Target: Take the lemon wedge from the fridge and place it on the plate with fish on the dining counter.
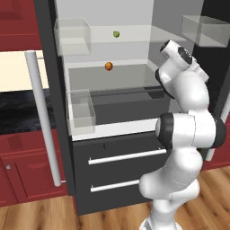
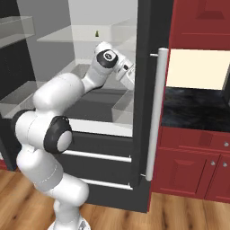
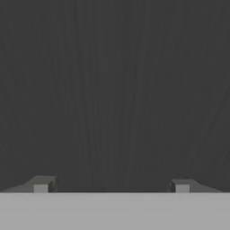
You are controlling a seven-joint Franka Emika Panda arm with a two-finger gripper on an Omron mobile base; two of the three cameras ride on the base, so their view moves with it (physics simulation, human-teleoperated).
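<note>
A: White interior of the fridge (image 1: 134, 49) is noted in the left base view, doors swung wide. The lemon wedge (image 1: 116, 34) is seen on the upper glass shelf (image 1: 134, 38), toward the back, with an orange-brown ball (image 1: 108, 66) one shelf lower. Clear door bins (image 1: 81, 110) are noted at either side.

B: And the arm there?

A: The arm is folded at the elbow, the wrist (image 1: 177, 56) raised at the right of the compartment. The wedge is judged to lie up and to the left of it, deeper in.

B: Right base view?

A: The wedge (image 2: 96, 33) is recorded as a small pointed speck standing on the upper shelf; its long axis cannot be told at this size. The gripper (image 2: 130, 83) is seen just inside the right edge of the opening, pointed down and toward the right-hand door (image 2: 146, 103), lower than the wedge and well apart from it. A lift and a turn inward are judged necessary before any approach.

B: Hand view?

A: A dark grey streaked surface is faced, close. Both fingertips (image 3: 41, 185) are set far apart at the bottom corners: gripper (image 3: 111, 186) wide, nothing held.
</note>
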